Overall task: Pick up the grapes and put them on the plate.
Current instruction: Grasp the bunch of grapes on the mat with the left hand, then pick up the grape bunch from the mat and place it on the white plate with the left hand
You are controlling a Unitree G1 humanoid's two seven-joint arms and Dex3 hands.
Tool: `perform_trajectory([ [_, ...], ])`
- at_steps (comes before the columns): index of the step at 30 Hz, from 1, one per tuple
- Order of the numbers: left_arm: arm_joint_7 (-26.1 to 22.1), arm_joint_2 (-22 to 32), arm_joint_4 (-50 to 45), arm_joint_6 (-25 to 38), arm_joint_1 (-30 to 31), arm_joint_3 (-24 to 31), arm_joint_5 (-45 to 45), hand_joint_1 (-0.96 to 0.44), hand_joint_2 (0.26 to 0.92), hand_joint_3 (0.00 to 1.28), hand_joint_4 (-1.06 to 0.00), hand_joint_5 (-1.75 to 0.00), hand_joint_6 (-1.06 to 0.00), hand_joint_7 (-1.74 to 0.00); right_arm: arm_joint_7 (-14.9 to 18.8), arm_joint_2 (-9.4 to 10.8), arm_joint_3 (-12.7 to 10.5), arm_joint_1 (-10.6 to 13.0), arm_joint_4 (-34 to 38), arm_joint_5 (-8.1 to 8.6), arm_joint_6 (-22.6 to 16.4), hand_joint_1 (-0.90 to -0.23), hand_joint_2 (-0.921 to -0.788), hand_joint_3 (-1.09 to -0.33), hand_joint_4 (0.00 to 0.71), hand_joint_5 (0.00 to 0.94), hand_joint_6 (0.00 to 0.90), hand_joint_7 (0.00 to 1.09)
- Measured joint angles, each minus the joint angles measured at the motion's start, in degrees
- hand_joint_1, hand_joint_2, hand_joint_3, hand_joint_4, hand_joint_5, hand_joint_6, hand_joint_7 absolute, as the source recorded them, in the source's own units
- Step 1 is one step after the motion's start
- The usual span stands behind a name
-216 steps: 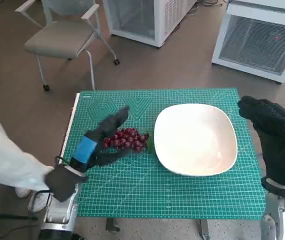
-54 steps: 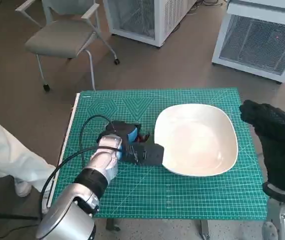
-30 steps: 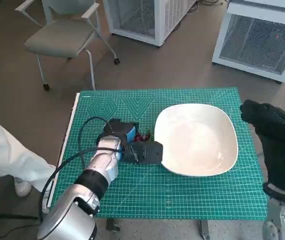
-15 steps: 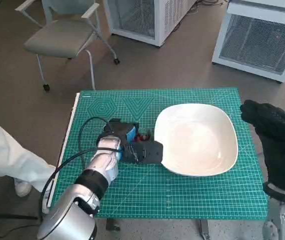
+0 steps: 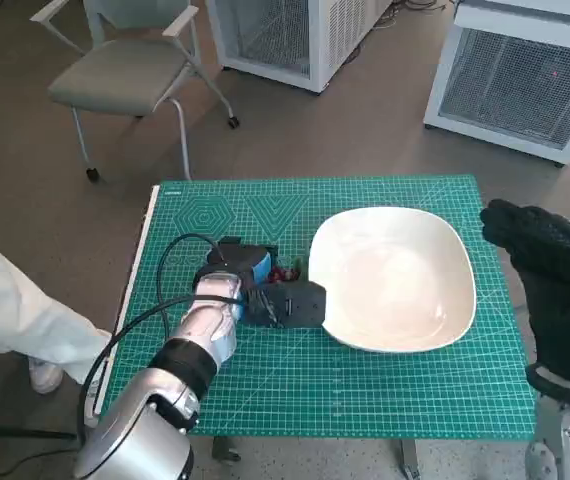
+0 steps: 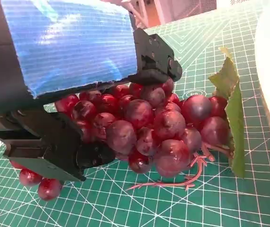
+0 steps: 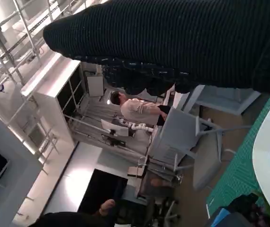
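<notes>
The left hand (image 6: 73, 90) is closing around the bunch of red grapes (image 6: 149, 125), its black fingers (image 6: 54, 149) wrapping the bunch from both sides while the bunch is lying on the green cutting mat (image 5: 385, 390), just beside the white plate (image 5: 395, 275) on the side toward the robot's left. In the head view the left hand (image 5: 255, 285) is covering most of the grapes (image 5: 285, 271), so only a few are showing next to the plate's rim.

The grasp looks partial: several grapes are hanging outside the fingers, away from the plate, and could be dropping off or staying behind on the mat when the bunch is lifted. Too firm a squeeze could be crushing the soft fruit. The green leaf (image 6: 229, 113) and thin stem are lying between the bunch and the plate, and could be snagging on the rim during the transfer. The plate's edge is so near the hand that a low carry could be nudging it.

The right hand (image 5: 545, 270) is hovering beyond the right side of the plate, holding nothing, its fingers only loosely bent.
</notes>
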Motion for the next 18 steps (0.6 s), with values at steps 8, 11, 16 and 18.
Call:
perform_trajectory([
  [8,0.0,0.4,-0.1,-1.1,0.0,1.2,-1.4,0.36,0.774,0.71,-0.28,-1.75,-0.49,-0.05,0.0,-0.1,0.0,0.0,0.0,0.00,0.0,-0.646,-0.921,-0.697,0.354,0.002,-0.001,0.68],
  [11,0.0,0.7,-0.4,-1.6,0.0,1.6,-1.7,0.36,0.773,0.71,-0.29,-1.74,-0.54,-0.07,0.0,-0.1,0.0,0.0,0.0,0.02,0.1,-0.647,-0.921,-0.696,0.354,0.002,-0.001,0.68],
  [16,-0.2,1.4,-1.4,-2.0,0.0,2.3,-2.3,0.32,0.812,0.57,-0.35,-1.64,-0.67,-0.25,0.1,-0.1,0.0,0.0,0.0,0.05,0.1,-0.648,-0.921,-0.695,0.355,0.003,-0.001,0.68],
  [18,-0.2,1.8,-2.1,-2.1,0.0,2.7,-2.5,0.22,0.850,0.46,-0.38,-1.56,-0.61,-0.63,0.1,-0.1,0.0,0.0,0.1,0.06,0.1,-0.649,-0.921,-0.695,0.355,0.003,-0.001,0.68],
])
